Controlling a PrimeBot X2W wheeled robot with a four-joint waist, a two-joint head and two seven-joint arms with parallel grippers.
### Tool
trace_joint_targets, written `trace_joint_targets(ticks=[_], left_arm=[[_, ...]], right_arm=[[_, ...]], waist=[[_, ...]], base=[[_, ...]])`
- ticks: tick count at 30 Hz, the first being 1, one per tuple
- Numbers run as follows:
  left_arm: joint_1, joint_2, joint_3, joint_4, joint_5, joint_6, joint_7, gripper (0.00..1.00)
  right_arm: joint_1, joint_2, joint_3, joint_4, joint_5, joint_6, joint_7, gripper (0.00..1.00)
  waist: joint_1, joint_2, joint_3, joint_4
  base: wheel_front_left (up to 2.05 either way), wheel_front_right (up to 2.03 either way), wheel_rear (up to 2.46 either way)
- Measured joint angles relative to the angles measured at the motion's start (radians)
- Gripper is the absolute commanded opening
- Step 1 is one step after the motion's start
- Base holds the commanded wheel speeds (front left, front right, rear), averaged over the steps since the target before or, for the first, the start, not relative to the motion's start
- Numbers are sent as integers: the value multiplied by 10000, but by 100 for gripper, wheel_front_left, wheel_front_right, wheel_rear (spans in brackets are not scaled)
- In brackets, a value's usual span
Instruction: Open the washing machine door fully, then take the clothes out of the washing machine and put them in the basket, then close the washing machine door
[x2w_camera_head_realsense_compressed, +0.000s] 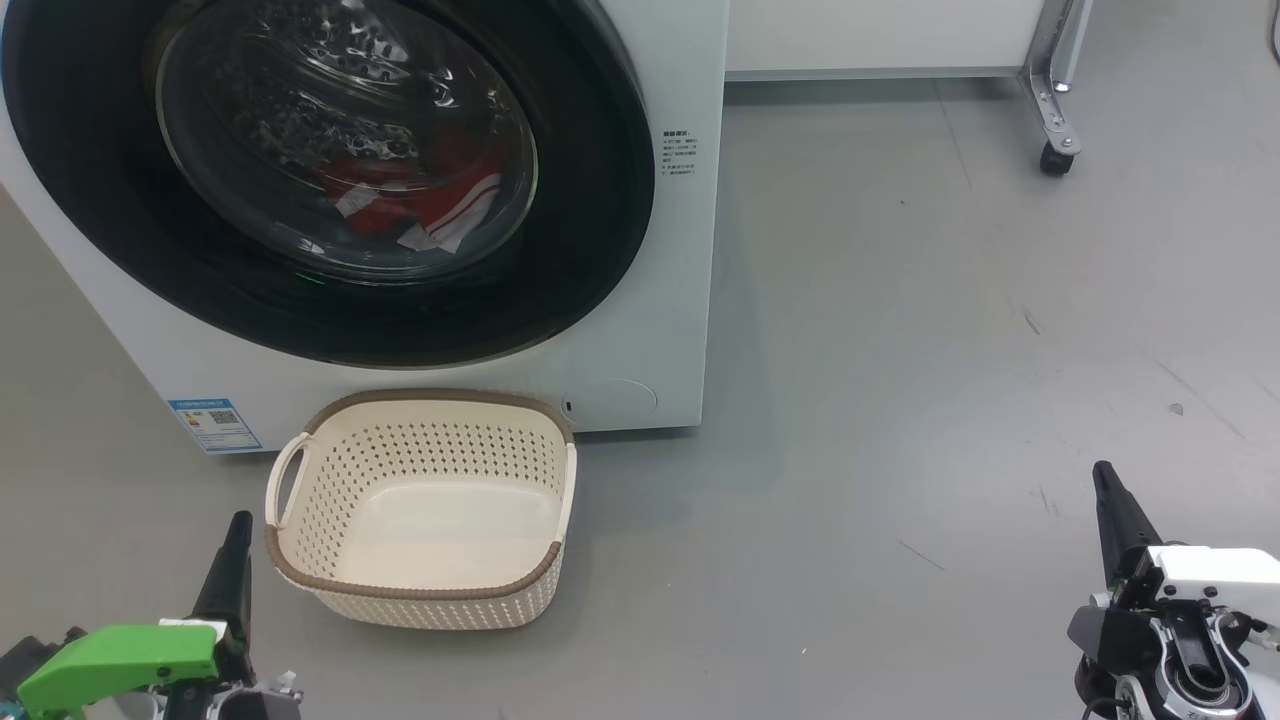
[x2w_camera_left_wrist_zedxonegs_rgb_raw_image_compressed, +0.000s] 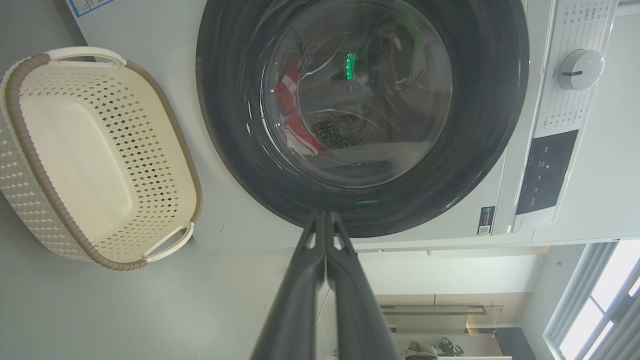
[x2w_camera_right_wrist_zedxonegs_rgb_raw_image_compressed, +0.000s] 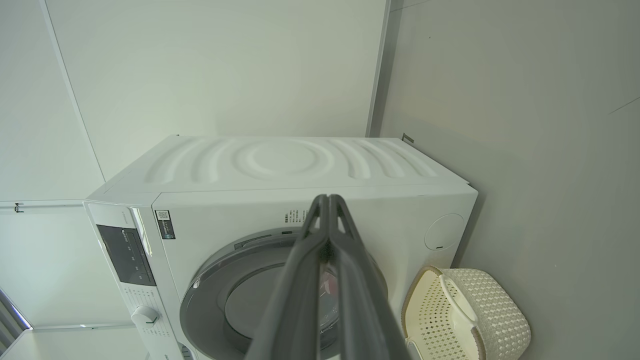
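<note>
The white washing machine (x2w_camera_head_realsense_compressed: 660, 330) fills the upper left of the head view, and its round black-rimmed door (x2w_camera_head_realsense_compressed: 100, 200) lies flush against the front, closed. Through the glass I see red clothes (x2w_camera_head_realsense_compressed: 430, 195) with white stripes in the drum; they also show as red clothes (x2w_camera_left_wrist_zedxonegs_rgb_raw_image_compressed: 290, 100) in the left wrist view. The cream basket (x2w_camera_head_realsense_compressed: 430, 510) stands empty on the floor just before the machine. My left gripper (x2w_camera_head_realsense_compressed: 238, 525) is shut, low at the left of the basket, holding nothing. My right gripper (x2w_camera_head_realsense_compressed: 1102, 472) is shut too, far off at the lower right.
Grey floor (x2w_camera_head_realsense_compressed: 900, 400) stretches to the right of the machine. A metal leg with a caster (x2w_camera_head_realsense_compressed: 1055, 155) stands at the upper right under a white cabinet. The machine's control panel and dial (x2w_camera_left_wrist_zedxonegs_rgb_raw_image_compressed: 580, 70) show in the left wrist view.
</note>
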Motion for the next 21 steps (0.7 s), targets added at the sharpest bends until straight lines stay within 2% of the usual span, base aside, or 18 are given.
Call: trace_joint_targets(ticks=[21], left_arm=[[10, -17, 13, 25, -6, 6, 12, 0]], right_arm=[[12, 21, -23, 21, -10, -4, 73, 0]], waist=[[0, 0, 0, 0]], base=[[0, 0, 0]])
